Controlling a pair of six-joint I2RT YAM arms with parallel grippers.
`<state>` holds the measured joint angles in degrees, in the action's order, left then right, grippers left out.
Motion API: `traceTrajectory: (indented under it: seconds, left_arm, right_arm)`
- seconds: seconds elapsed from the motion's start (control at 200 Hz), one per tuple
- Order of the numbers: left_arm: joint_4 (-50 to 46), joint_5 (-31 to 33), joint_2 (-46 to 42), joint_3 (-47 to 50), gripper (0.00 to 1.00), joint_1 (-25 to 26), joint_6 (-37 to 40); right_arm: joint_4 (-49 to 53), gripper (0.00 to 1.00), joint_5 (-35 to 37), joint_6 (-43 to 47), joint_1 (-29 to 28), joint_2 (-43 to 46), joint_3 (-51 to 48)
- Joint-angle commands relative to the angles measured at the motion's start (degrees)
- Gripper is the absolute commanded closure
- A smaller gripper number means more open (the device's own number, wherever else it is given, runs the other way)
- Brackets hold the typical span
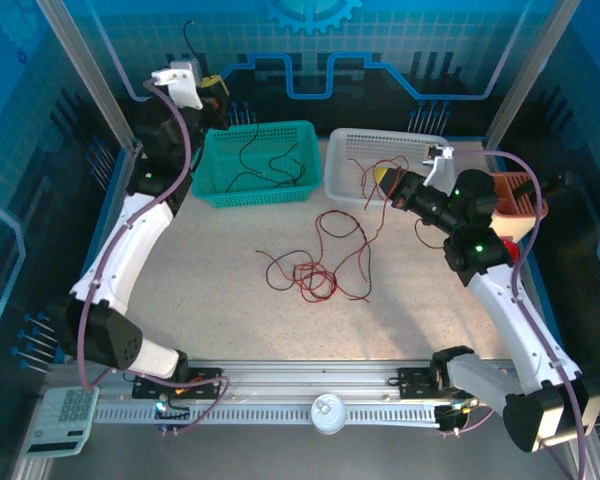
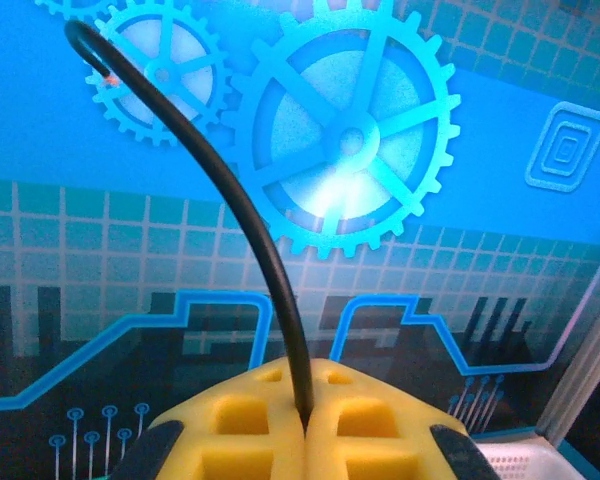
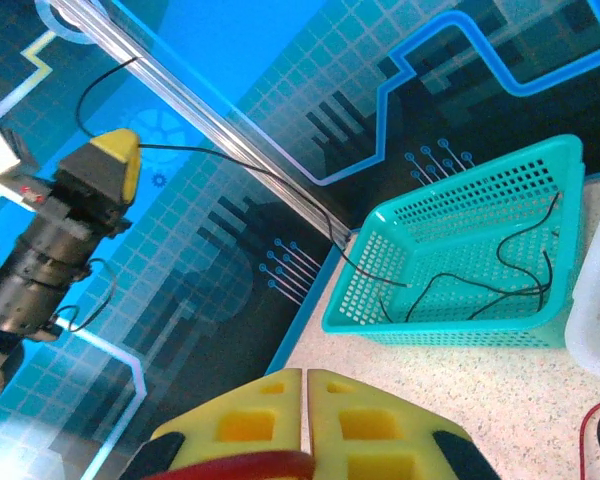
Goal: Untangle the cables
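Note:
A loose tangle of red and black cables [image 1: 315, 268] lies on the middle of the table. My left gripper [image 1: 214, 88] is raised at the back left, above the teal basket [image 1: 255, 190]. It is shut on a black cable [image 2: 270, 260] that rises in a curve from between the yellow pads [image 2: 380, 430]. In the right wrist view that black cable [image 3: 280, 185] runs down into the teal basket [image 3: 450, 320], which holds more black cables. My right gripper [image 1: 380, 178] hovers over the white basket [image 1: 342, 180], shut on a red cable [image 3: 245, 466].
Red cables lie in the white basket. An orange basket [image 1: 520, 200] stands behind the right arm. A calculator [image 1: 65, 415] and a white round lid [image 1: 328, 412] sit by the front rail. Aluminium posts [image 1: 90, 70] and blue walls enclose the table.

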<state>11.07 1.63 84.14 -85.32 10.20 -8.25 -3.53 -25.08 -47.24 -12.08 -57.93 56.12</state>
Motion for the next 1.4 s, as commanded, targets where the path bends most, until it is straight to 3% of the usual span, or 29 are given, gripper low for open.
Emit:
traceTrajectory:
  seconds: [0.0, 0.18, 0.33, 0.875, 1.395]
  left_arm:
    - [5.17, -1.78, 3.96, -1.56, 1.00, -0.88, 1.98]
    - [5.17, -4.54, 12.68, -4.58, 1.00, -0.96, 1.53]
    - [-1.75, -6.02, 18.29, -8.03, 0.99, -1.06, 3.88]
    - [-15.37, -3.72, 23.21, -2.91, 0.92, -2.63, 10.07]
    - [-21.41, 0.34, 21.76, -4.15, 0.35, -4.62, 9.62]
  right_arm:
    - [2.38, 1.00, 2.28, 3.09, -0.67, 2.41, 1.22]
    - [4.79, 1.00, 3.63, 4.78, -0.67, 3.74, 2.10]
    - [7.31, 1.00, 4.14, 6.41, -0.58, 5.12, 3.11]
    - [7.14, 1.00, 5.17, 6.76, -0.58, 4.68, 4.04]
    - [7.31, 1.00, 7.74, 6.63, -1.71, 4.15, 5.14]
